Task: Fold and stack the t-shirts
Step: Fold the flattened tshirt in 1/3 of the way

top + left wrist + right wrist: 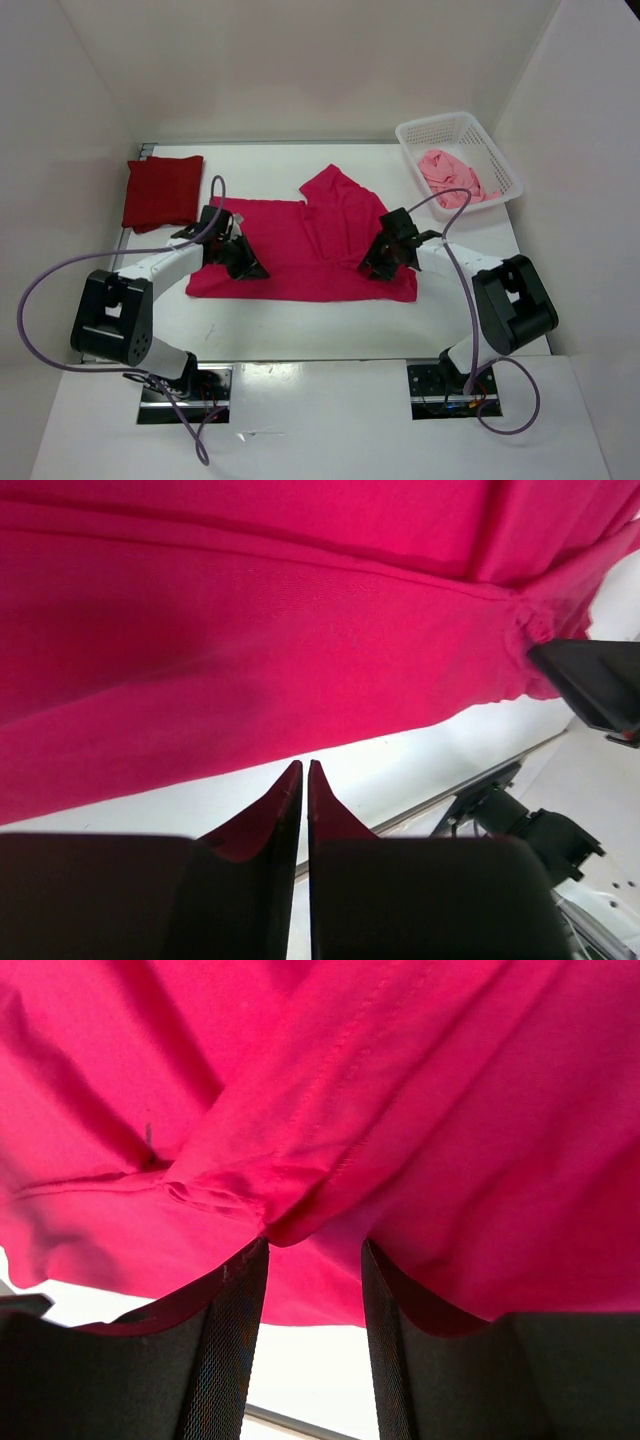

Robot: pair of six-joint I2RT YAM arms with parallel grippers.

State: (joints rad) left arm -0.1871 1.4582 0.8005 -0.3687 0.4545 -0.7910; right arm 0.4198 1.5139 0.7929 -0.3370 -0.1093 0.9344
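Right, I see the magenta shirt (320, 250) spread across the white tabletop (300, 330), white walls (300, 70) around; left gripper (304, 765) closed and empty above its 9 o'clock side, right gripper (315, 1245) released, straddling a fold at 3 o'clock.

White lattice basket (498, 152) on a white table (300, 325)
basket sat at the far right corner, a bit askew, plain white walls (300, 70) all round

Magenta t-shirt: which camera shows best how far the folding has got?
Top external. It alone shows the whole magenta t-shirt, with its full outline and its uneven far edge. The left wrist view shows only a flat stretch of its fabric crossed by a seam. The right wrist view shows only a bunched fold at close range.
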